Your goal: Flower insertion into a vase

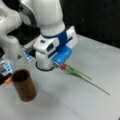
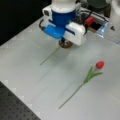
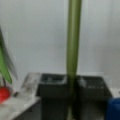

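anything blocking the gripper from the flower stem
Nothing visible does: the flower stem lies right between the fingers of the gripper. A red tulip lies off to one side, clear of it.

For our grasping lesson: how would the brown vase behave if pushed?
The vase stands upright, taller than wide, so a push near its rim might tip it. Hollow and wood-looking, probably light. The gripper straddles a green stem, away from the vase.

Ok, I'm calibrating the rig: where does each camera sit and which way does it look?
Front view: raised, looking down at vase, red tulip and table; arm fills the top.
Front view: raised, looking down at the tulip; arm at top.
Wrist view: looks along the pincer, shut on a green stem.
Shared: the tulip.
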### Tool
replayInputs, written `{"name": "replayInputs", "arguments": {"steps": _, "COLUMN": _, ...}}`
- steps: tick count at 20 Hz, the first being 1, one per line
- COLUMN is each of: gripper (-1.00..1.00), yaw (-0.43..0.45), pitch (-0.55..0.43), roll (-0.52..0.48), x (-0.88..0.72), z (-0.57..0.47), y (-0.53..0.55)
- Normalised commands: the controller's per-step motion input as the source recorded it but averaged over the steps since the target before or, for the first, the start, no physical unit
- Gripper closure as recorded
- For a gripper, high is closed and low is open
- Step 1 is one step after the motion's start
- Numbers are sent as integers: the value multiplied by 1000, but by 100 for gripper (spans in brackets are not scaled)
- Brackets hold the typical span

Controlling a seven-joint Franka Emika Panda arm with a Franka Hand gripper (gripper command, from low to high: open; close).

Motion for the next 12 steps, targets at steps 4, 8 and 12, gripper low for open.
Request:
{"name": "replayInputs", "arguments": {"steps": 4, "gripper": 100, "yaw": 145, "pitch": -44, "roll": -75, "x": -716, "z": 372, "y": -272}}
{"name": "replayInputs", "arguments": {"steps": 8, "gripper": 100, "yaw": 143, "pitch": -42, "roll": -116, "x": -673, "z": 229, "y": -315}}
{"name": "replayInputs", "arguments": {"steps": 12, "gripper": 100, "yaw": 160, "pitch": -15, "roll": -128, "x": -528, "z": -1, "y": -372}}
